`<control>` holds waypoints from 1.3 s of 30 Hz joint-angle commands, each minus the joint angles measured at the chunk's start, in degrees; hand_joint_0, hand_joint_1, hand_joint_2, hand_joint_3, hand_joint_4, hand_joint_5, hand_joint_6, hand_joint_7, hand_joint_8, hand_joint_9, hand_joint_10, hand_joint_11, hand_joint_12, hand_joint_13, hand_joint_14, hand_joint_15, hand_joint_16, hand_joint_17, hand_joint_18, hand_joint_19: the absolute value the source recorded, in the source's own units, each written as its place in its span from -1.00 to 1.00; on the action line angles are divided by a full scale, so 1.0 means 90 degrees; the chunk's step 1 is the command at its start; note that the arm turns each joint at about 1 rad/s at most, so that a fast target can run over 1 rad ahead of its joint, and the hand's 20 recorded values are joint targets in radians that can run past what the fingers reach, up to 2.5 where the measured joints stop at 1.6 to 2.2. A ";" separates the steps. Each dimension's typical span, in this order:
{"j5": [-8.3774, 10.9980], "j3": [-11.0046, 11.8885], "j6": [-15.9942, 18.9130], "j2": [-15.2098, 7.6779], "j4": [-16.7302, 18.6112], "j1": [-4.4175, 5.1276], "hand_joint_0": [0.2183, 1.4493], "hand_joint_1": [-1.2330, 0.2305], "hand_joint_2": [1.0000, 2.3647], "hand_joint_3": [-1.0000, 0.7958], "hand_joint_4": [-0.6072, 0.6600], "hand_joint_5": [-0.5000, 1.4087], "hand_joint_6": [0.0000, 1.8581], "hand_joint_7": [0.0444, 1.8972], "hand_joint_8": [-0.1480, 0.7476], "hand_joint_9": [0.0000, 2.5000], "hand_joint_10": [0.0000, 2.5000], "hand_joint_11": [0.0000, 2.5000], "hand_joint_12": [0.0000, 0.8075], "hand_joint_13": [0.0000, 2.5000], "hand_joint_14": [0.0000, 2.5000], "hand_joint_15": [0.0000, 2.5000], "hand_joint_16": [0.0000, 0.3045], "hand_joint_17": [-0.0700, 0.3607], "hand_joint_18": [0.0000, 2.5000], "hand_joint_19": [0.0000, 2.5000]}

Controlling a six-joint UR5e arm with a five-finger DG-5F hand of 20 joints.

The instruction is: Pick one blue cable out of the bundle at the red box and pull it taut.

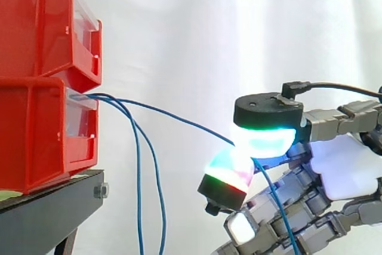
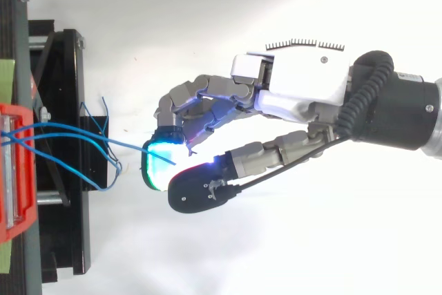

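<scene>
The hand (image 1: 349, 174) reaches in from the right with a pale, smooth palm shell and grey, segmented metal fingers. It is closed in a pinch on one blue cable (image 1: 179, 117). A thick fingertip (image 1: 262, 138) that glows green and cyan under a round black cap presses from above. A second pad (image 1: 230, 168), lit cyan, magenta and red, meets it from below. The other fingers are bent in under the palm.

The thin, glossy cable comes out at the front of the lower red bin (image 1: 36, 135) and runs to the pinch in a shallow arc, not quite straight. Past the pads its free end drops down in front of the fingers.

Two more blue cables (image 1: 138, 189) leave the same spot on the bin and hang loose in long curves, well apart from the hand. In the top view they loop over the black stand (image 2: 69, 136).

The lower bin is moulded red plastic with a clear front panel. An upper red bin (image 1: 36, 22) of the same boxy shape sits stacked on it. Both rest on the stand's flat black metal edge, before a white curtain (image 1: 209, 28) that falls in soft folds.
</scene>
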 commanded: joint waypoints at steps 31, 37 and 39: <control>0.0000 -0.0004 0.0000 0.0001 0.0000 0.0004 -0.42 -0.25 -0.96 0.16 -0.01 -0.63 -0.11 0.13 -0.10 -0.47 -0.99 -0.52 -0.05 -0.82 -1.00 -0.97 -0.64 -0.10 -0.75 -0.84; 0.0000 -0.0004 0.0000 0.0001 0.0000 0.0004 -0.42 -0.25 -0.96 0.16 -0.05 -0.63 -0.11 0.12 -0.11 -0.47 -0.99 -0.52 -0.05 -0.82 -1.00 -0.97 -0.64 -0.10 -0.74 -0.84; 0.0000 -0.0004 0.0000 0.0001 0.0000 0.0004 -0.41 -0.26 -0.96 0.15 -0.04 -0.63 -0.11 0.15 -0.11 -0.47 -0.99 -0.53 -0.05 -0.82 -1.00 -0.96 -0.64 -0.10 -0.74 -0.84</control>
